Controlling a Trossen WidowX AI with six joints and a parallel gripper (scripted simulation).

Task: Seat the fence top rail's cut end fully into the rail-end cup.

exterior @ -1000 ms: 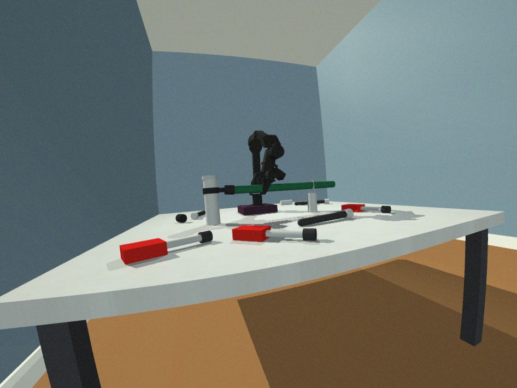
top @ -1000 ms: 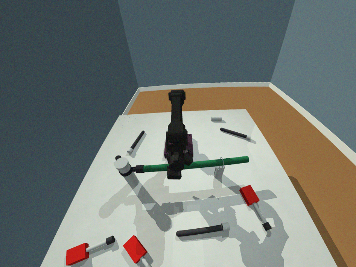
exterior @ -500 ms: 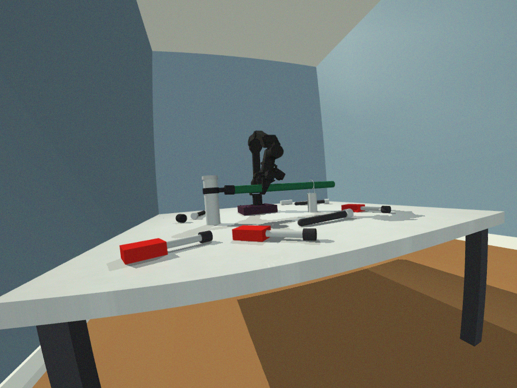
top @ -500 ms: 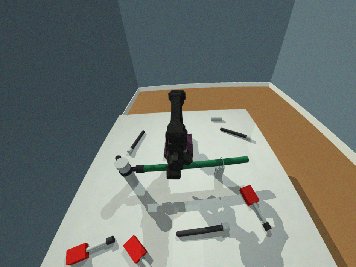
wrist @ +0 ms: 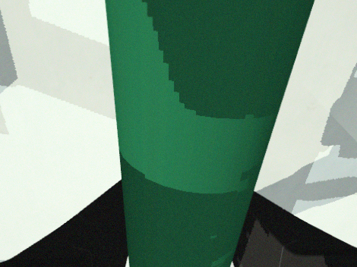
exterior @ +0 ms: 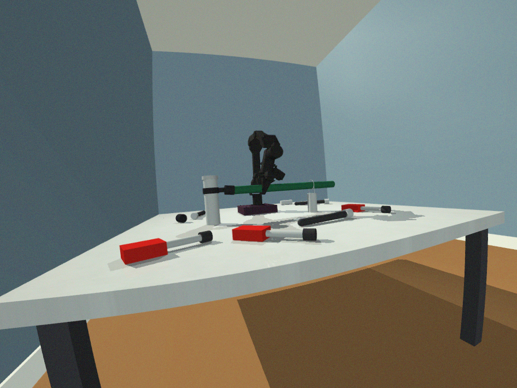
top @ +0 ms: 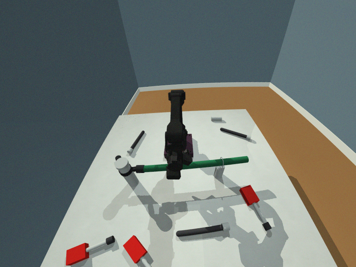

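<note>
In the top view, the arm reaches down from 12 o'clock; its jaws pinch the green rail between loop and cup, nearer the cup; the rail runs above the table, its cut end meeting the black end cup at 9 o'clock from the jaws; how deep it sits cannot be told; the brace band circles the big post just below its cap; toward 3 o'clock, the rail passes through the thin loop above the short post.
</note>
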